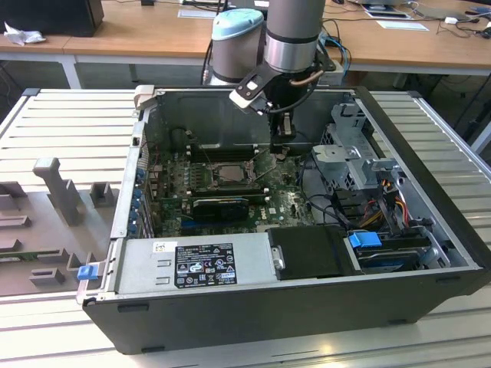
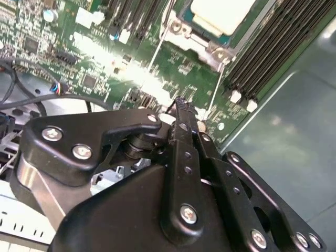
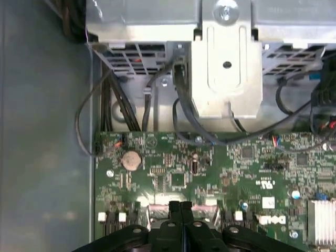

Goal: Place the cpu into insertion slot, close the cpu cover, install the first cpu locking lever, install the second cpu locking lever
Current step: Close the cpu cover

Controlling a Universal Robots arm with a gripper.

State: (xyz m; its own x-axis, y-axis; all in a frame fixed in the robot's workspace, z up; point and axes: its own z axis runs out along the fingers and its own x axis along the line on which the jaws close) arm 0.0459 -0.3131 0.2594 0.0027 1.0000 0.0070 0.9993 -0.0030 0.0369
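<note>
The cpu (image 2: 218, 13) shows its pale face in the insertion slot (image 1: 201, 178) on the green board. The silver cpu cover (image 2: 202, 42) frames the chip's edge and seems to lie down over it. Two thin wire locking levers (image 2: 157, 47) (image 2: 216, 84) run away from the socket's corner, and one rod (image 1: 265, 170) sticks up beside the socket. My gripper (image 1: 283, 132) hangs above the board, to the exterior view's right of the socket and apart from it. In both wrist views its fingers (image 2: 181, 105) (image 3: 181, 206) are pressed together with nothing between them.
A silver drive cage (image 3: 226, 68) with cables stands past the board's edge. Memory slots (image 2: 273, 52) flank the socket. A long black card (image 1: 222, 205) lies in front of the socket, with the power supply (image 1: 196, 261) along the case's front wall. Wire bundles (image 1: 383, 207) fill the case's right side in the exterior view.
</note>
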